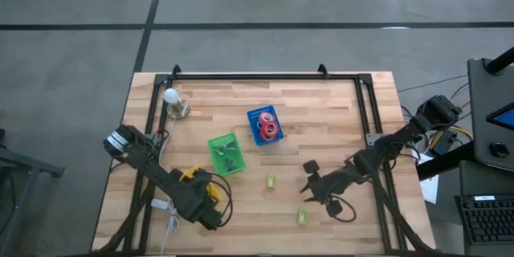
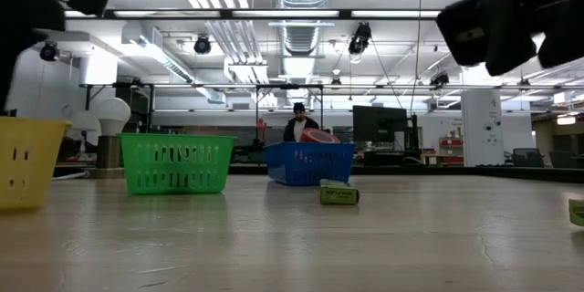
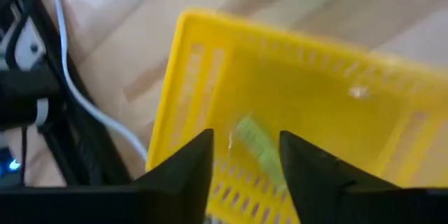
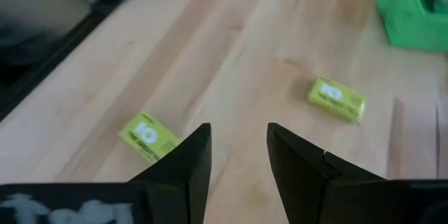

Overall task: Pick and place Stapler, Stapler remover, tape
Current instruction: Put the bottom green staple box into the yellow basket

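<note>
1. High view shows the counter (image 1: 337, 120) with three sorting bins grouped mid-left, which suggests each kind of item gets its own bin.
2. Blue bin (image 1: 264, 125) holds the red tape (image 1: 269, 129) rolls; green bin (image 1: 226, 153) holds small dark items.
3. Yellow bin (image 3: 294, 105) sits under the left tool (image 3: 246, 157), fingers apart, empty.
4. Right tool (image 4: 238, 147), open, hovers between two green boxes (image 4: 147, 137) lying loose on the counter.
</note>
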{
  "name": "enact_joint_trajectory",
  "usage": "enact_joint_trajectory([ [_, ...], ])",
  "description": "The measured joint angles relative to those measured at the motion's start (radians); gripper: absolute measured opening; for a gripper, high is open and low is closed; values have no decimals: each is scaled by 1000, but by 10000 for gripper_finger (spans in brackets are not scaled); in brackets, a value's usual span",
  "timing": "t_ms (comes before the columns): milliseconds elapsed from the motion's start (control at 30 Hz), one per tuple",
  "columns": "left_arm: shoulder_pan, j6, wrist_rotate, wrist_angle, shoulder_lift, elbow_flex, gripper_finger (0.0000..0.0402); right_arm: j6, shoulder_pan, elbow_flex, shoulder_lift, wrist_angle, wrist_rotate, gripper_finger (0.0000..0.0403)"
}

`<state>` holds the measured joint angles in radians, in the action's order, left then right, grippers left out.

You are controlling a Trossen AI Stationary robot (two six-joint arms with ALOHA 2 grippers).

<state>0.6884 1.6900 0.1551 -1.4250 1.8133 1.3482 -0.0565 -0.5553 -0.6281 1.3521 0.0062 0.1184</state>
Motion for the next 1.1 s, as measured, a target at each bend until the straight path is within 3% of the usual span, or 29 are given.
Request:
enact_joint_trajectory([
  [233,-1,14,190,4,0,48,222,118,-52,0,0,40,-42,163],
  [533,1,-33,472,55,0,187,223,207,-67,-62,135,52,-38,262],
  [667,5,-92,597,107,0,243,223,222,-67,-135,224,-31,-44,293],
  [867,6,-240,693,242,0,274,223,254,-71,-225,319,-224,-65,298],
  [1100,6,-324,733,328,0,269,223,285,-75,-281,391,-237,-99,275],
])
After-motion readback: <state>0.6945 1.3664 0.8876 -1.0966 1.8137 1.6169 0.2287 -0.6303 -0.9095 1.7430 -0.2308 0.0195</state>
